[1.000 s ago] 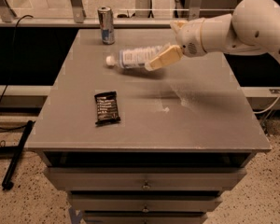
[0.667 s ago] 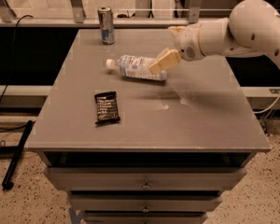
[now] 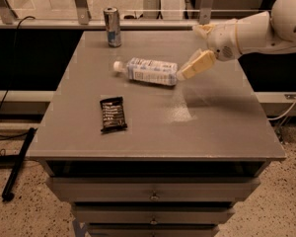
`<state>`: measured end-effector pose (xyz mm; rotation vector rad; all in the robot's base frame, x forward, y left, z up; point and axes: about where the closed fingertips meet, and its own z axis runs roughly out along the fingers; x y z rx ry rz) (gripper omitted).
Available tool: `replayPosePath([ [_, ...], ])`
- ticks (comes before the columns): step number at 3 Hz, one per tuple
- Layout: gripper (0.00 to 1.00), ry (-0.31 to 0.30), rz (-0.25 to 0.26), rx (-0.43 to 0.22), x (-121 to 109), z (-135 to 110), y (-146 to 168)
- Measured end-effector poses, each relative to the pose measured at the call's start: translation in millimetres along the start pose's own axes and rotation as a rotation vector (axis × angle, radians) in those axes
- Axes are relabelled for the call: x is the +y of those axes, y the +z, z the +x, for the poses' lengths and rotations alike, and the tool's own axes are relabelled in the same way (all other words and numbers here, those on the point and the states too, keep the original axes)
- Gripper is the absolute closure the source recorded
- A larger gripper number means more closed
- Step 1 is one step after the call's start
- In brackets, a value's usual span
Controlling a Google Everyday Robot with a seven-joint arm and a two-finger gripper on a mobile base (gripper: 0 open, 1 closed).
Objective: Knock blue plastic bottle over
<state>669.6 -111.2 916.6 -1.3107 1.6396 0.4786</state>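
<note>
The blue plastic bottle [image 3: 150, 71] lay on its side, cap pointing left, nearer than the upright can [image 3: 112, 27], with the gripper [image 3: 196, 66] (released, wide open) at its right-hand base, so lifting clear without rolling it seemed wisest.

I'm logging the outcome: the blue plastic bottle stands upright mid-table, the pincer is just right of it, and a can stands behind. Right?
No. The camera view shows the blue plastic bottle lying on its side, cap to the left, not upright. The pincer is just right of its base, and the can stands behind.
</note>
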Motion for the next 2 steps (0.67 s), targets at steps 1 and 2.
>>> replayPosePath([
  [1, 0.0, -0.037, -0.029, -0.018, -11.6, 3.1, -51.4],
  [2, 0.0, -0.053, -0.043, -0.022, -10.1, -5.2, -57.1],
])
